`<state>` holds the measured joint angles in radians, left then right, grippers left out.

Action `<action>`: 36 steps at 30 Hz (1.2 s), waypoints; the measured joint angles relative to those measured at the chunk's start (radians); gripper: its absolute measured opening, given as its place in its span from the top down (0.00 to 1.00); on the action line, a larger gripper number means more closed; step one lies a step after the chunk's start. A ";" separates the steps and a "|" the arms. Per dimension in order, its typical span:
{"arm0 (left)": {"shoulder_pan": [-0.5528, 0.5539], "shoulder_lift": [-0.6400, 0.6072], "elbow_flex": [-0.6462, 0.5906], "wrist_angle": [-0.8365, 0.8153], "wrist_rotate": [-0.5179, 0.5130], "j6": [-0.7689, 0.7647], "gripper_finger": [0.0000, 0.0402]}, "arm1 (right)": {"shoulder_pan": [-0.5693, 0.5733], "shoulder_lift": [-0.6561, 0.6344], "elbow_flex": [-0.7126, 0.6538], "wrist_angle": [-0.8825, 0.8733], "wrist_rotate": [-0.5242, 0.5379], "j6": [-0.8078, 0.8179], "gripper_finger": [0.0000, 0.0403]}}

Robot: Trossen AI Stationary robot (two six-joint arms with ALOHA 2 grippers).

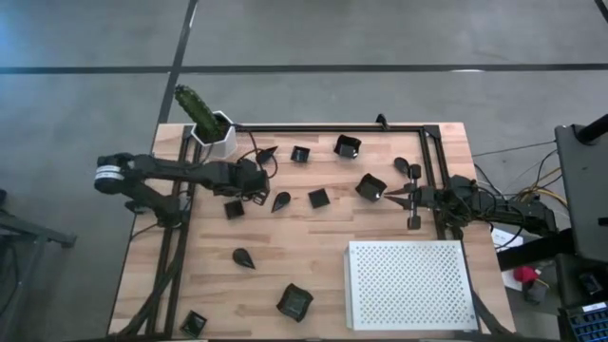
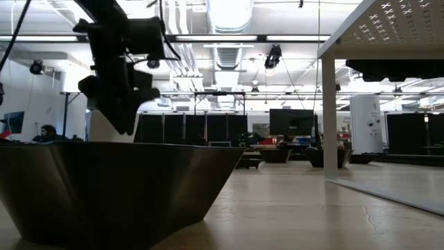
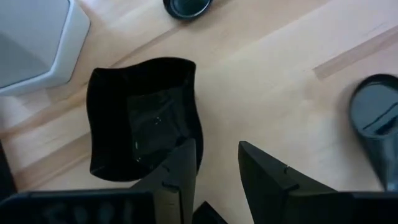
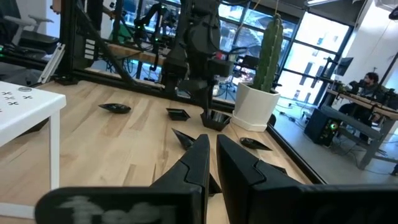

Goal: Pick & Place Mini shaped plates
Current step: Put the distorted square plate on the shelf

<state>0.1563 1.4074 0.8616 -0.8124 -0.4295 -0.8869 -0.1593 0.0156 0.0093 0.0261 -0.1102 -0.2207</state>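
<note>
Several tiny dark plates lie flat across the wooden table (image 1: pixel 313 247), some square, some teardrop. My left gripper (image 1: pixel 253 182) hovers open beside a square plate (image 1: pixel 234 209). In its wrist view one finger (image 3: pixel 177 171) overlaps that plate's (image 3: pixel 140 121) corner and the other stands off it. My right gripper (image 1: pixel 389 195) is held well above the table, pointing at the table's left. Its fingers are nearly together over another square plate (image 1: pixel 370 186), whose dark corner (image 4: pixel 185 138) shows beside the fingertips (image 4: pixel 212 142). A square plate (image 2: pixel 118 191) fills the lower left of the low view. My left gripper touches nothing. My right gripper has its nearly closed fingers (image 4: pixel 198 155) level over the square plate, coming from the table's right. The fingers are well above it, so they do not touch the plate.
The white perforated tray (image 1: pixel 410 283) stands on legs at the near right. A white pot with a green cactus (image 1: pixel 211 128) stands at the far left, close behind my left arm. A dark frame rail (image 1: pixel 332 127) runs along the far edge. Bare wood lies mid-table.
</note>
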 joint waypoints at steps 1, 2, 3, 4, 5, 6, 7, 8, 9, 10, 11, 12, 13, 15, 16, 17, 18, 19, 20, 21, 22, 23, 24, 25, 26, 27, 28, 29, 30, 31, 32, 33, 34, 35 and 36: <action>0.001 0.018 0.000 0.000 -0.001 0.000 0.72 | 0.000 0.000 0.000 0.000 0.001 0.000 0.93; 0.003 0.034 0.000 0.000 -0.001 0.000 0.72 | 0.000 0.000 0.000 0.000 0.001 0.000 0.93; 0.005 0.051 0.000 0.000 -0.001 0.000 0.72 | 0.000 0.000 0.000 0.000 0.001 0.000 0.93; 0.008 0.067 0.000 0.000 -0.001 0.001 0.72 | 0.000 0.000 0.000 0.000 0.001 0.000 0.93; 0.013 0.082 0.000 0.000 -0.002 0.001 0.72 | 0.000 0.000 0.000 0.000 0.001 0.000 0.93; 0.017 0.097 0.000 0.000 -0.004 0.002 0.72 | 0.000 0.000 0.000 0.000 0.001 0.000 0.93; 0.022 0.112 0.000 0.000 -0.008 0.002 0.72 | 0.000 0.000 0.000 0.000 0.001 0.000 0.93; 0.028 0.124 0.000 0.000 -0.013 0.002 0.72 | 0.000 0.000 0.000 0.000 0.001 0.000 0.93; 0.035 0.135 0.000 0.000 -0.016 0.002 0.72 | 0.000 0.000 0.000 0.000 0.001 0.000 0.93; 0.042 0.144 0.000 0.000 -0.018 0.002 0.72 | 0.000 0.000 0.000 0.000 0.000 0.000 0.93; 0.048 0.153 0.000 0.000 -0.018 0.002 0.72 | 0.000 0.000 0.000 0.000 0.001 0.000 0.93; 0.054 0.161 0.000 0.000 -0.018 0.002 0.72 | 0.000 0.000 0.000 0.000 0.000 0.000 0.93; 0.060 0.167 0.000 0.000 -0.017 0.002 0.72 | 0.000 0.000 0.000 0.000 0.000 0.000 0.93; 0.070 0.172 0.000 0.002 -0.018 0.017 0.72 | 0.000 0.000 0.000 0.000 0.000 0.000 0.93; 0.074 0.174 0.000 0.006 -0.018 0.024 0.72 | 0.000 0.000 0.000 0.000 0.000 0.000 0.93; 0.077 0.175 0.000 0.010 -0.018 0.029 0.72 | 0.000 0.000 0.000 0.000 0.000 0.000 0.93; 0.080 0.176 0.000 0.013 -0.018 0.032 0.72 | 0.000 0.000 0.000 0.000 0.000 0.000 0.93; 0.080 0.176 0.000 0.018 -0.018 0.040 0.72 | 0.000 0.000 0.000 0.000 0.000 0.000 0.93; 0.080 0.176 0.000 0.025 -0.019 0.048 0.72 | 0.000 0.000 0.000 0.000 0.000 0.000 0.93; 0.080 0.176 0.000 0.027 -0.019 0.052 0.73 | 0.000 0.000 0.000 0.000 0.000 0.000 0.93; 0.080 0.176 0.000 0.027 -0.018 0.053 0.73 | 0.000 0.000 0.000 0.000 0.000 0.000 0.93; 0.080 0.176 0.000 0.028 -0.018 0.054 0.75 | 0.000 0.000 0.000 0.000 0.000 0.000 0.93; 0.080 0.178 0.000 0.029 -0.018 0.055 0.76 | 0.000 0.000 0.000 0.000 0.000 0.000 0.93; 0.081 0.181 0.000 0.028 -0.018 0.058 0.78 | 0.000 0.000 0.000 0.000 0.000 0.000 0.93; 0.082 0.184 0.000 0.027 -0.017 0.067 0.80 | 0.000 0.000 0.000 0.000 0.000 0.000 0.93; 0.082 0.187 0.000 0.030 -0.016 0.076 0.82 | 0.000 0.000 0.000 0.000 0.000 0.000 0.93; 0.081 0.188 0.000 0.031 -0.013 0.084 0.84 | 0.000 0.000 0.000 0.000 0.000 0.000 0.93; 0.081 0.191 0.000 0.031 -0.011 0.092 0.87 | 0.000 0.000 0.000 0.000 0.000 0.000 0.93; 0.081 0.193 0.000 0.031 -0.009 0.102 0.90 | 0.000 0.000 0.000 0.000 0.000 0.000 0.93; 0.081 0.194 0.000 0.031 -0.007 0.109 0.93 | 0.000 0.000 0.000 0.000 0.000 0.000 0.93; 0.081 0.194 0.000 0.031 -0.006 0.113 0.96 | 0.000 0.000 0.000 0.000 0.000 0.000 0.93; 0.081 0.194 0.000 0.031 -0.006 0.120 0.98 | 0.000 0.000 0.000 0.000 0.000 0.000 0.93; 0.081 0.194 0.000 0.032 -0.006 0.126 0.99 | 0.000 0.000 0.000 0.000 0.000 0.000 0.93; 0.081 0.194 0.000 0.031 -0.007 0.130 0.99 | 0.000 0.000 0.000 0.000 -0.001 0.000 0.93; 0.081 0.194 0.000 0.031 -0.007 0.132 0.99 | 0.000 0.000 0.000 0.000 -0.001 0.000 0.93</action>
<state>0.2375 1.6016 0.8612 -0.7811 -0.4362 -0.7547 -0.1594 0.0154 0.0095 0.0261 -0.1112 -0.2203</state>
